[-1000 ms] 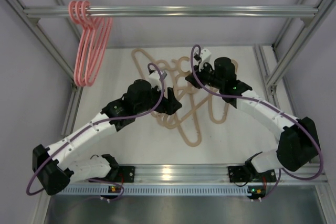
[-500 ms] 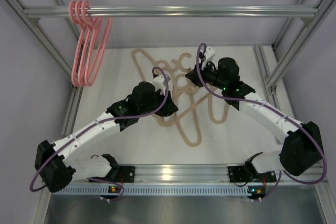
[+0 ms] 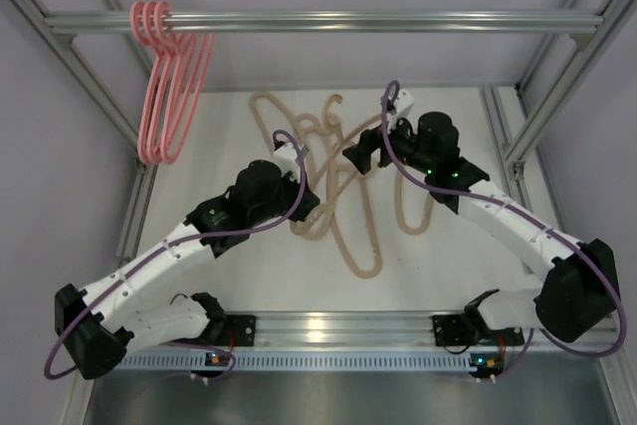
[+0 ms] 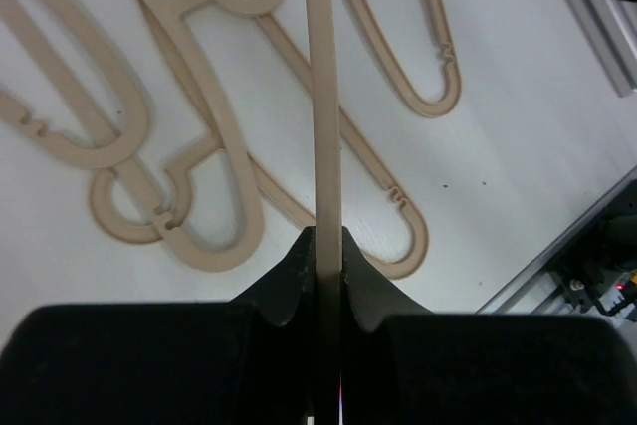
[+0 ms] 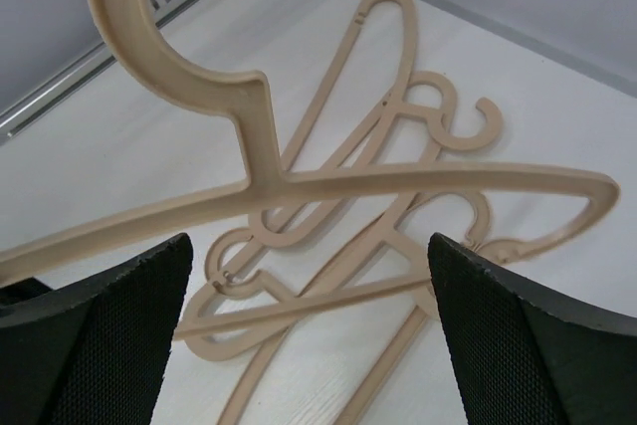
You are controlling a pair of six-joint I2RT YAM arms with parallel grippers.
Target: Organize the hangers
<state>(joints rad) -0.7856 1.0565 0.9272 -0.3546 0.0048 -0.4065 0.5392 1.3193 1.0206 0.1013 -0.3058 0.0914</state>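
Three pink hangers (image 3: 167, 87) hang by their hooks at the left end of the silver bar (image 3: 398, 21). Several beige hangers (image 3: 353, 216) lie tangled on the white table (image 3: 229, 266). My left gripper (image 3: 296, 156) (image 4: 323, 246) is shut on the thin bar of one beige hanger (image 4: 322, 97), held edge-on above the pile. That same lifted hanger (image 5: 299, 186) stretches across the right wrist view, hook up at the left. My right gripper (image 3: 365, 154) (image 5: 311, 246) stands open just behind it, with nothing between its fingers.
Aluminium frame posts rise at the left (image 3: 90, 77) and right (image 3: 557, 87) of the table. A metal rail (image 3: 328, 323) runs along the near edge by the arm bases. The pink hangers take up only the bar's left end.
My left gripper has shut on a beige hanger and drawn back to the left with it. My right gripper has opened and let go of that hanger.
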